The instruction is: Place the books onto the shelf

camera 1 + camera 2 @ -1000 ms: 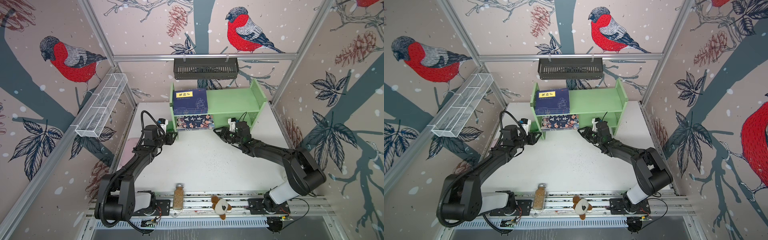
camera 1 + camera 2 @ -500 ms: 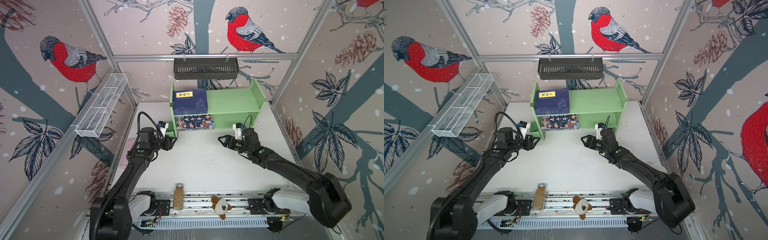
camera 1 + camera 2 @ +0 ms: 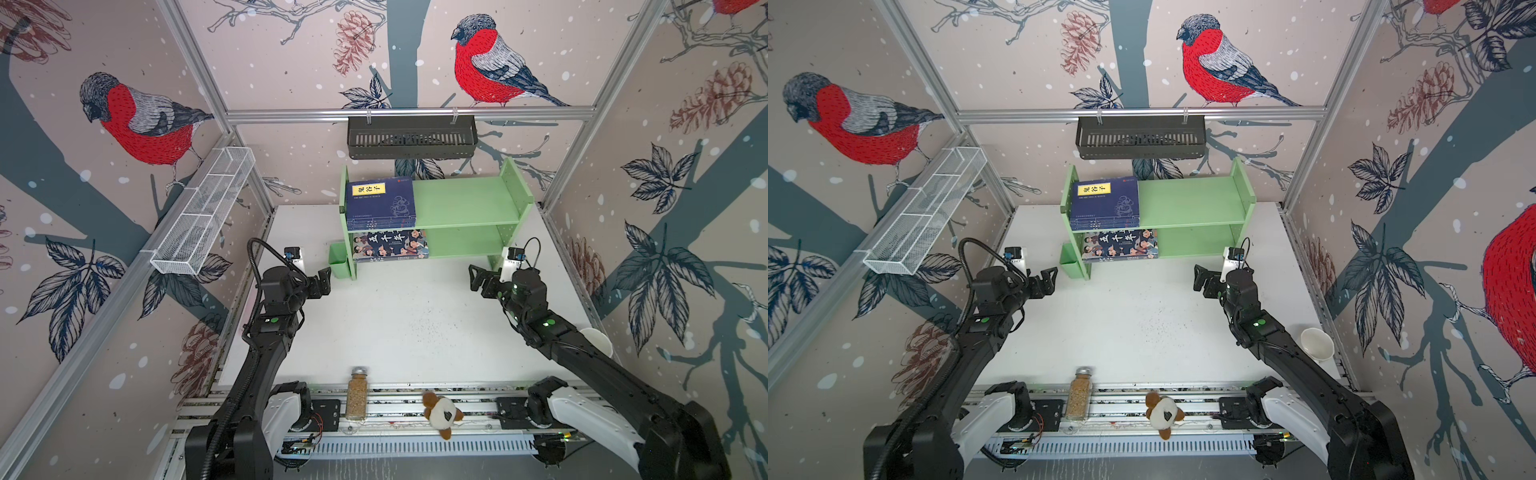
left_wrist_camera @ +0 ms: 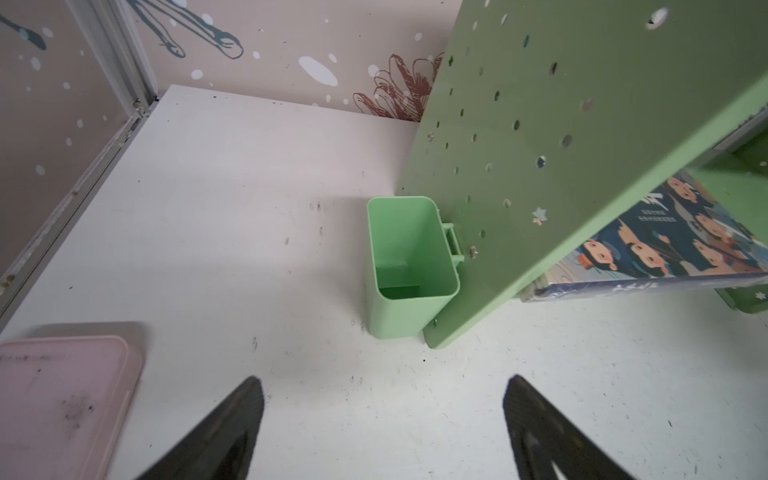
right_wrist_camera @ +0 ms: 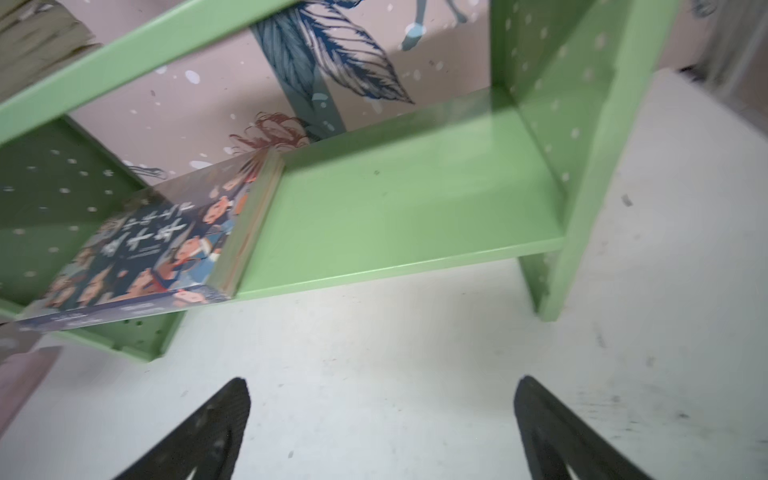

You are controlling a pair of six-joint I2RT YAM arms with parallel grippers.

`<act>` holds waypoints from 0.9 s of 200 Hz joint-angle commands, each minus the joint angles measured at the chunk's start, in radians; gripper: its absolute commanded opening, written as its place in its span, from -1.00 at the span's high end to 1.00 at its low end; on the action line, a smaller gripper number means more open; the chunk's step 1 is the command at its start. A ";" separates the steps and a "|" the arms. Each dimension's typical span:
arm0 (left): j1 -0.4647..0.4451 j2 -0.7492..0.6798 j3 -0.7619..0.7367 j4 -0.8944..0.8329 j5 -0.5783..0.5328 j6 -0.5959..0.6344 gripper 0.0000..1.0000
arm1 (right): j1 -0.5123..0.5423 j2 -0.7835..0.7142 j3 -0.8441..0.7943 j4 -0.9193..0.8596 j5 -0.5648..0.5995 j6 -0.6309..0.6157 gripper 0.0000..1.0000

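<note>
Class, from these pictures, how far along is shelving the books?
Done: the navy books lie stacked on the shelf, top board; the cartoon book on its lower board. In hand: nothing; the left gripper and right gripper are open. Left: no book lies on the table.

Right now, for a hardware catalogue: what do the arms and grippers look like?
The left arm and right arm are black with white base housings and green indicator lights. A corrugated black cable loops off the left arm. The left gripper and right gripper have black tapered fingers.
</note>
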 commanded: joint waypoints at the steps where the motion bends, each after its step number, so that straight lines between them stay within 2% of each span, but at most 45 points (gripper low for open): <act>1: 0.019 0.004 -0.057 0.207 -0.061 -0.056 -0.94 | -0.055 -0.019 -0.057 0.203 0.173 -0.126 -0.99; 34: 0.030 0.035 -0.169 0.399 -0.045 0.027 -0.94 | -0.211 -0.004 -0.154 0.370 0.184 -0.179 -1.00; 56: 0.046 0.086 -0.272 0.634 -0.042 0.032 -0.94 | -0.311 0.037 -0.229 0.498 0.178 -0.201 -1.00; 84: 0.051 0.159 -0.332 0.799 -0.028 0.002 -0.95 | -0.394 0.111 -0.338 0.723 0.078 -0.208 -1.00; 114: 0.052 0.206 -0.391 0.956 -0.039 0.013 -0.95 | -0.408 0.246 -0.406 0.981 0.013 -0.203 -1.00; 132: 0.054 0.219 -0.411 1.015 -0.042 0.016 -0.95 | -0.406 0.270 -0.376 0.961 -0.019 -0.255 -1.00; 180: 0.054 0.276 -0.467 1.224 -0.048 0.028 -0.96 | -0.412 0.351 -0.441 1.173 -0.017 -0.274 -1.00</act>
